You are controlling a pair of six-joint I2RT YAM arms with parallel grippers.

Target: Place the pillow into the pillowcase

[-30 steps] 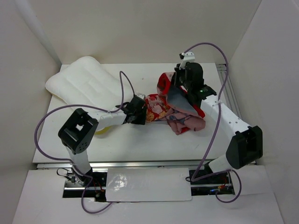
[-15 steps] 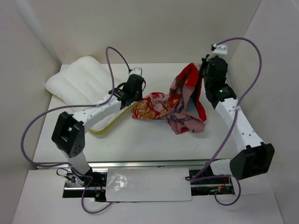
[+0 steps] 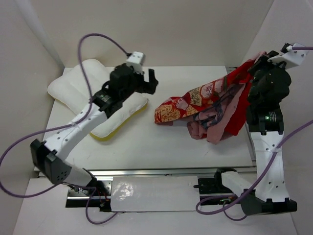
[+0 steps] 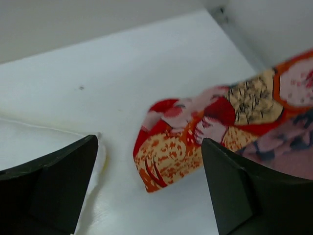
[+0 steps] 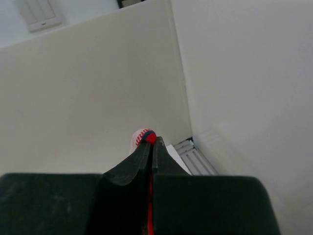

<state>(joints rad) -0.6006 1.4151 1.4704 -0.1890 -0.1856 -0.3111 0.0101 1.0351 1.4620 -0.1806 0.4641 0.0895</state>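
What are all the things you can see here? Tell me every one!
pillow: one, white with a yellow edge, far left of the table, partly under the left arm.
pillowcase: one, red with patterned pictures, right side, one end lifted, the other trailing on the table.
table: one, white, under everything.
walls: pale, around the table.
cables: purple, looping from both arms.
left gripper: one, black, open, above the pillow's right end.
right gripper: one, black, shut on the pillowcase, raised at far right.
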